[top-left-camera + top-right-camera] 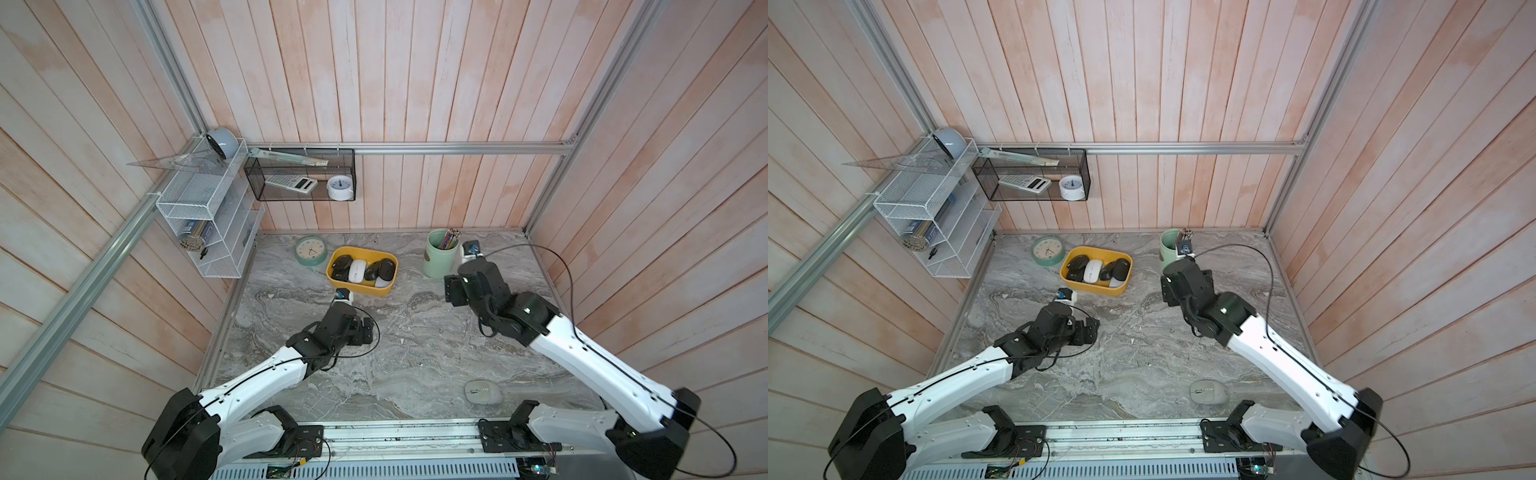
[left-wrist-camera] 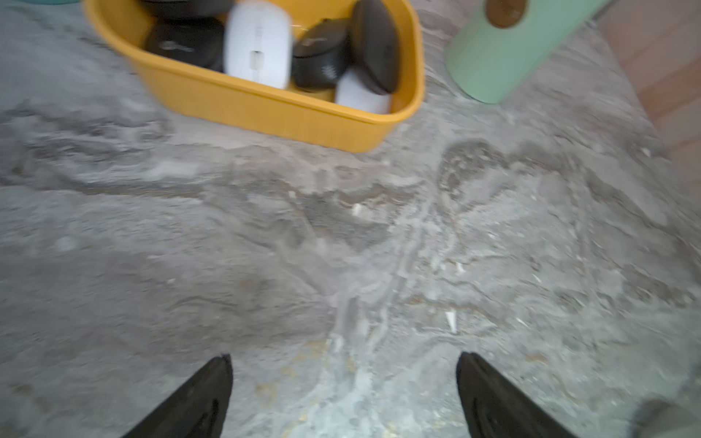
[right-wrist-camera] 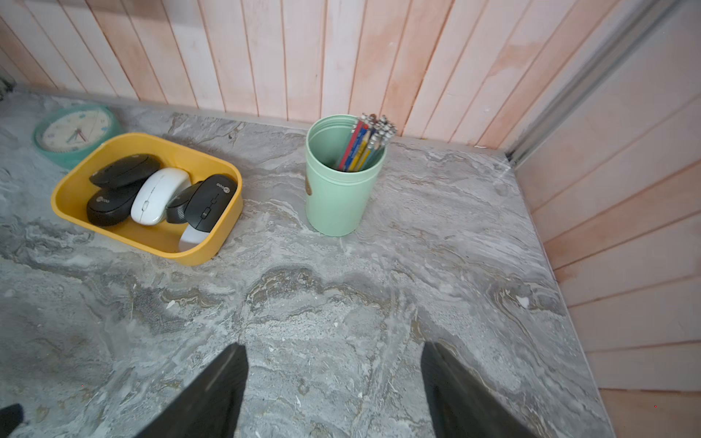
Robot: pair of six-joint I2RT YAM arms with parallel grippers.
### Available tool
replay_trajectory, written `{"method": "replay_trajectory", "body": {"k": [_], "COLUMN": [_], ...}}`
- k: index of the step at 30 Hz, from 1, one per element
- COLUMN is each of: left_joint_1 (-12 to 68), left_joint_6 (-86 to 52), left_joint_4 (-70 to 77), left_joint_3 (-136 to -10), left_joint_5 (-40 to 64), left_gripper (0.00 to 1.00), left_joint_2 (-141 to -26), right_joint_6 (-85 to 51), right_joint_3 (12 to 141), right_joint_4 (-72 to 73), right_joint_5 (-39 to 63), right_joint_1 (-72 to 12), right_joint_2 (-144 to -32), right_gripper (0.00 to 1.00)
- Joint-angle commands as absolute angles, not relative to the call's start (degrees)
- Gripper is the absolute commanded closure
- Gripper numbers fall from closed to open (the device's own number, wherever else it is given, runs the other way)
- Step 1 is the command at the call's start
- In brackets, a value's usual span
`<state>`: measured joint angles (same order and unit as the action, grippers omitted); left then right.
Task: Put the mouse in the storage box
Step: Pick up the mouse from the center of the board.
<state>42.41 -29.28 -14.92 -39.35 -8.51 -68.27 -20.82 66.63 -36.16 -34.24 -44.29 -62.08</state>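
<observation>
**One mouse loose on the table, both claws empty**

Pale grey mouse (image 1: pixel 484 392) lies flat on the marble table (image 1: pixel 415 332) at the front edge, just beside the right arm's base and well apart from the storage box (image 1: pixel 374 291). The box sits toward the back and holds several mice (image 3: pixel 161 195), black and white, crowded and partly overlapping.

Left gripper (image 2: pixel 343 358): jaws spread wide, bare table between them, box just ahead. That view is blurred.
Right gripper (image 3: pixel 333 347): jaws apart, nothing held, facing the pen cup (image 3: pixel 337 197) and the box.

Judgement: the step in hand is fetching the loose mouse. The right arm looks better placed, since the mouse lies by its base.

- Come down from above, jaws wide, straddling the mouse across its narrow width.
- Settle low on its flanks; the domed, smooth shell could squirt out of a high pinch.
- Lift well clear of the box wall before crossing.
- Release low over the barest patch of yellow floor, at the near side, so nothing rolls off the pile.
- Keep wide of the pen cup and the left arm.
</observation>
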Motion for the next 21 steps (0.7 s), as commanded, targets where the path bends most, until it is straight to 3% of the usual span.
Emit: {"method": "replay_trajectory", "body": {"k": [1, 9, 21], "left_joint_1": [49.0, 63.7, 75.4], "left_joint_6": [-25.2, -16.3, -2.8], "left_joint_4": [-18.5, -21.4, -37.2], "left_joint_3": [-45.5, -61.8, -92.4], "left_joint_5": [-7.7, -5.3, -1.0], "left_gripper": [0.02, 0.0, 0.0], "left_joint_2": [-74.1, -91.6, -116.1], "right_joint_6": [-27.6, -30.8, -30.9], "right_joint_3": [61.6, 58.3, 60.3], "right_joint_4": [-36.8, -46.0, -51.7], "right_joint_5": [-36.9, -39.6, -43.0], "right_joint_1": [-43.6, -43.4, -43.4], "right_joint_2": [-52.3, -33.3, -22.0], "right_gripper": [0.21, 0.21, 0.2]}}
